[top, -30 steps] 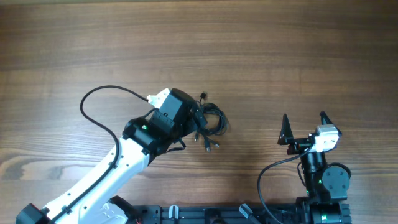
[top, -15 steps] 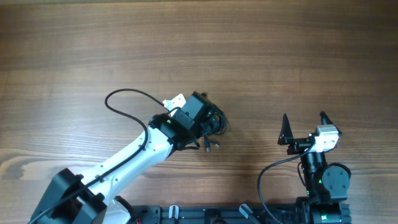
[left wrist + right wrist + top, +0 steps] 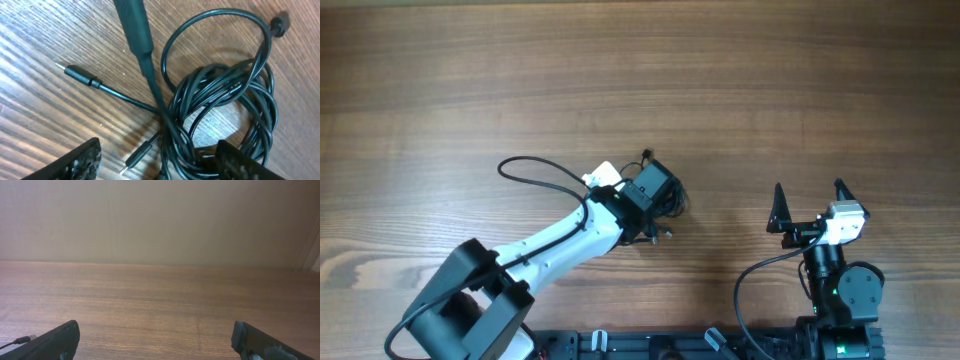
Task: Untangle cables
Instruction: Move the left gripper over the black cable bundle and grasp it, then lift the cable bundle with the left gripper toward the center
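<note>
The cables [image 3: 265, 120] lie on the wooden table [image 3: 620, 80] directly beneath my left gripper [image 3: 160, 162], whose fingers are spread wide, one beside the heap and one above it, and touching nothing. Most of the thin black wire is wound into a loose coil of several overlapping loops. From it, a short lead with a small plug tip [image 3: 77, 75] runs out flat, away from my left gripper. A second tip [image 3: 137, 157] lies between my fingers. A thicker plug body [image 3: 134, 25] lies farthest from my left gripper.

I judge these wires to be very light, limp and smooth. They should slide on the wood and drag the whole bundle along if pulled by one strand. The firmest hold looks like a stiff plug body, not the soft wire. My right gripper [image 3: 809, 195] is well apart from my left gripper, spread and holding nothing.
</note>
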Tool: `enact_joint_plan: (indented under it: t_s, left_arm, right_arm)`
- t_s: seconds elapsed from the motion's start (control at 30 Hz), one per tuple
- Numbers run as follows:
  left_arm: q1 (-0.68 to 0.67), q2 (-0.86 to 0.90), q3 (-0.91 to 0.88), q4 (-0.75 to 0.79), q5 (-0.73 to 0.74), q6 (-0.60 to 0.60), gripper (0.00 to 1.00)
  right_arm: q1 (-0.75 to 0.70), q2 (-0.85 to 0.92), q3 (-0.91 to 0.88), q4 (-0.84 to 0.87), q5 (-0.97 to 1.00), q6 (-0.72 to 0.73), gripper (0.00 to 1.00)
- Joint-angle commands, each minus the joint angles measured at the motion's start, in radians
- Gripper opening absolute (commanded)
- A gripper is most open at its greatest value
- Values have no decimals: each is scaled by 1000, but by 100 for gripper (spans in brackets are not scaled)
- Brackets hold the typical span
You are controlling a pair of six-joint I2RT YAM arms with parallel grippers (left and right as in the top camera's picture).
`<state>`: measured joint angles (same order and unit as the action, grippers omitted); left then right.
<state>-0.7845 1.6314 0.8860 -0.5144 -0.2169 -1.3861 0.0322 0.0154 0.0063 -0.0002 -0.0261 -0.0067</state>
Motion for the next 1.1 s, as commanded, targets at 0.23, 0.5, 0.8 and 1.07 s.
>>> enact_joint_plan:
  t_s: [0.23,0.5,0.8,1.07]
  left_arm:
    - [-4,75,17,23,-66,-13,59]
    - [-4,121,17,67,-74,-13,45]
    - [-4,151,17,104,-77,-9,4]
    - [-4,22,18,117,-88,343,4]
  right_arm:
    - [6,-11,-1,2,-13,-17,100]
    - [6,-11,-1,3,-13,-17,100]
    - [6,-11,-1,3,-13,-17,100]
    - [6,-11,-1,2,-13,-17,100]
